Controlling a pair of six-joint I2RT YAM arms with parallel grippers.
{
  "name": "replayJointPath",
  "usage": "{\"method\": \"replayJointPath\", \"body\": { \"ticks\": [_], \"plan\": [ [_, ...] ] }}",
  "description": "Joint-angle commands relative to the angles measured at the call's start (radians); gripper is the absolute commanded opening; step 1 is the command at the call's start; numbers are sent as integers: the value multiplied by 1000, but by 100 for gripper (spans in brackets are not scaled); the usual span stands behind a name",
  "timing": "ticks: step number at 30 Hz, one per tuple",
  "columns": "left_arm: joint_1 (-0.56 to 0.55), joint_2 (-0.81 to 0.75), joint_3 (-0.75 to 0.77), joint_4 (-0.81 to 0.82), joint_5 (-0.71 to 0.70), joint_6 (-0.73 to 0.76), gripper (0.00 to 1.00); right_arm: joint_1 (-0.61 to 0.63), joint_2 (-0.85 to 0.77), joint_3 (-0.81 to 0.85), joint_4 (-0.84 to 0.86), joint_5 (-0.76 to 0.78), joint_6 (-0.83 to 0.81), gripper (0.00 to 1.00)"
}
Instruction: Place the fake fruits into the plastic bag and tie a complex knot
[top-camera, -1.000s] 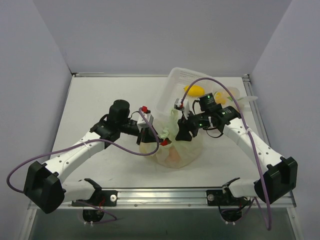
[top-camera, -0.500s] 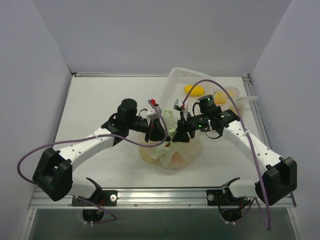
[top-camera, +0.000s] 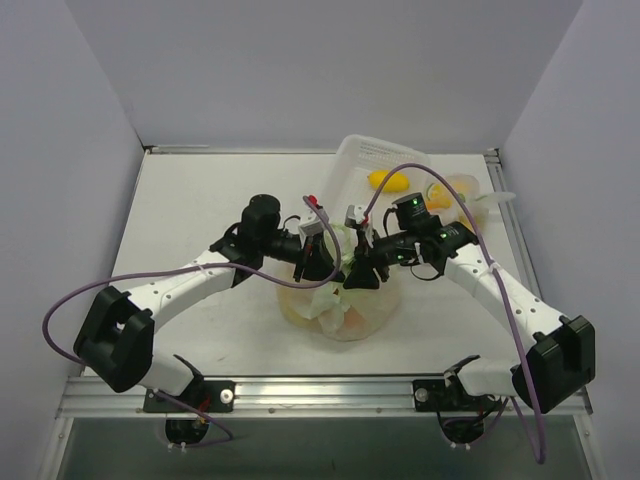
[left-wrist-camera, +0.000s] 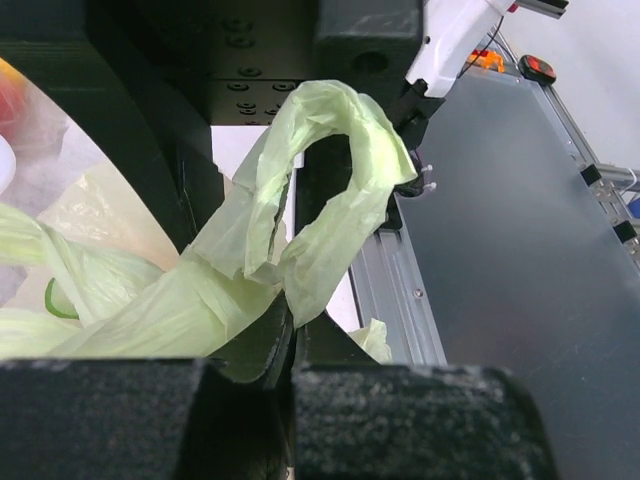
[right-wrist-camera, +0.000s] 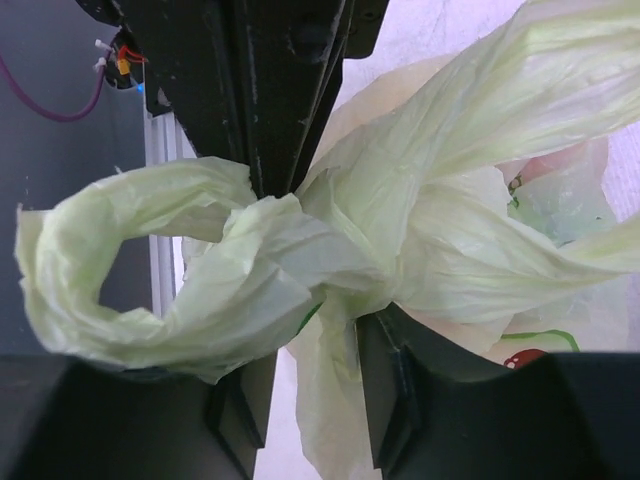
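Observation:
The plastic bag (top-camera: 345, 308) sits at the table's middle, with orange fake fruits (top-camera: 352, 316) dimly showing through it. Both grippers meet right above it. My left gripper (top-camera: 325, 264) is shut on a twisted handle loop (left-wrist-camera: 340, 150), pinched at its fingertips (left-wrist-camera: 292, 345). In the right wrist view the handles cross in a loose knot (right-wrist-camera: 300, 250). My right gripper (right-wrist-camera: 315, 400) stands under it, jaws apart, with a strip of handle hanging between them. A reddish fruit (right-wrist-camera: 560, 165) shows through the bag.
A clear plastic container (top-camera: 372, 163) leans at the back right, with a yellow lemon (top-camera: 388, 181) and other fruit (top-camera: 447, 190) by it. The arms' metal base rail (top-camera: 320, 390) runs along the near edge. Grey walls enclose the table.
My left gripper has carried its handle to the right, up against the right gripper over the bag. The right gripper shifted slightly left and its jaws narrowed.

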Motion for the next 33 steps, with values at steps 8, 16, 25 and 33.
{"method": "replayJointPath", "body": {
  "ticks": [8, 16, 25, 33],
  "plan": [
    [4, -8, 77, -132, 92, 143, 14, 10, 9, 23, 8, -30, -23, 17],
    [42, -46, 133, -359, 75, 280, 57, 2, -3, 11, 6, -19, -24, 0],
    [81, -141, 130, -505, 72, 365, 61, -1, -11, -3, 9, -28, -17, 0],
    [49, -135, 123, -505, 15, 369, 54, -1, -11, 2, 9, -35, -11, 0]
  ]
}}
